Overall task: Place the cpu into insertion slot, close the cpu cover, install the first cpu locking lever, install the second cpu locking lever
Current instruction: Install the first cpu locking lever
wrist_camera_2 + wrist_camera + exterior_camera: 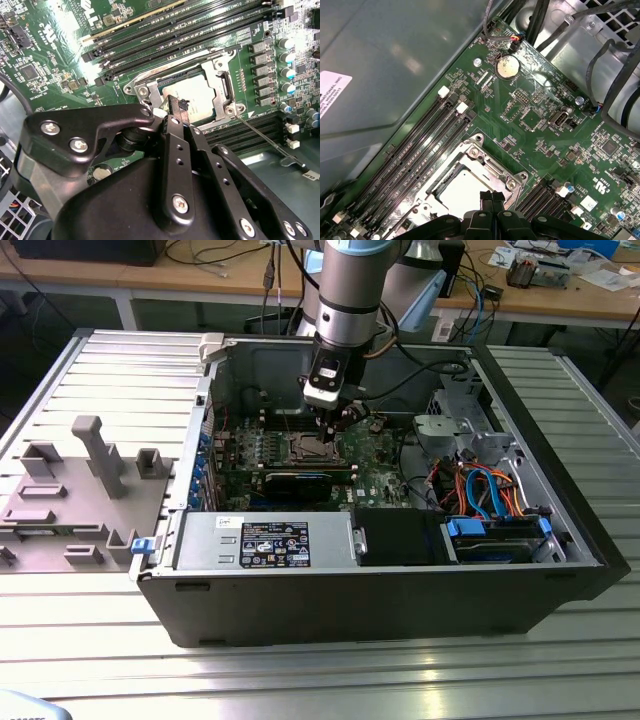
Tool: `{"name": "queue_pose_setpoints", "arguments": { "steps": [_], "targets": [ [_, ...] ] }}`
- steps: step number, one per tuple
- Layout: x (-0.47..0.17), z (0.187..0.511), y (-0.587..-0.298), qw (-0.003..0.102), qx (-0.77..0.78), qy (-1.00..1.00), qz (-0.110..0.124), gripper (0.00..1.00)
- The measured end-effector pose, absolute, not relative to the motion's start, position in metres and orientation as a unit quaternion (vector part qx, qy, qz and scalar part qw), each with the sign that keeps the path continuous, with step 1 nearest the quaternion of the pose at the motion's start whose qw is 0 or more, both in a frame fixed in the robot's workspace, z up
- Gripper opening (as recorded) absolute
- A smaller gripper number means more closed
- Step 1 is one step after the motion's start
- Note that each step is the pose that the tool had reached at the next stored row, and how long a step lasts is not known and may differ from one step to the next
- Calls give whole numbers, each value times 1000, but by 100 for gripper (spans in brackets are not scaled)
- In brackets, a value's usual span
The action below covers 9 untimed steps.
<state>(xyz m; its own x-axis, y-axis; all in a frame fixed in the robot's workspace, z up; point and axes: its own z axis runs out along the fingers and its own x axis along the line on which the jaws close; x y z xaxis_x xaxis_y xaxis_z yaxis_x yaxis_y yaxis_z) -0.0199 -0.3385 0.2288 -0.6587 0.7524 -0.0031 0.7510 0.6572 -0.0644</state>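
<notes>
With the jaws seen pinched narrow on nothing, and the cpu (197,95) seated just beyond their tips in the insertion slot (446,179) under the flat-lying cpu cover (221,75), the free locking lever (265,137) beside them could probably be bent by an off-line push.

Green motherboard (545,130), pale silvery-grey cpu (197,95), silver cpu cover (219,105), black end effector (176,106); blue and orange cables (480,490); grey ribbed table (300,680).

A silver-grey arm (348,295) with a pale blue band carries a black claw (176,107) studded with silver screws.
</notes>
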Motion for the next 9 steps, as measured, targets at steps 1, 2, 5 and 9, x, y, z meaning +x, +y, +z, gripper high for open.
{"name": "queue_pose_setpoints", "arguments": {
  "steps": [1,2,5,9],
  "targets": [
    [-20,229,-339,12,-413,-910,30,11],
    [-20,229,-339,12,-412,-910,30,11],
    [-20,229,-339,12,-412,-911,30,11],
    [-20,229,-339,12,-410,-911,30,11]
  ]
}}
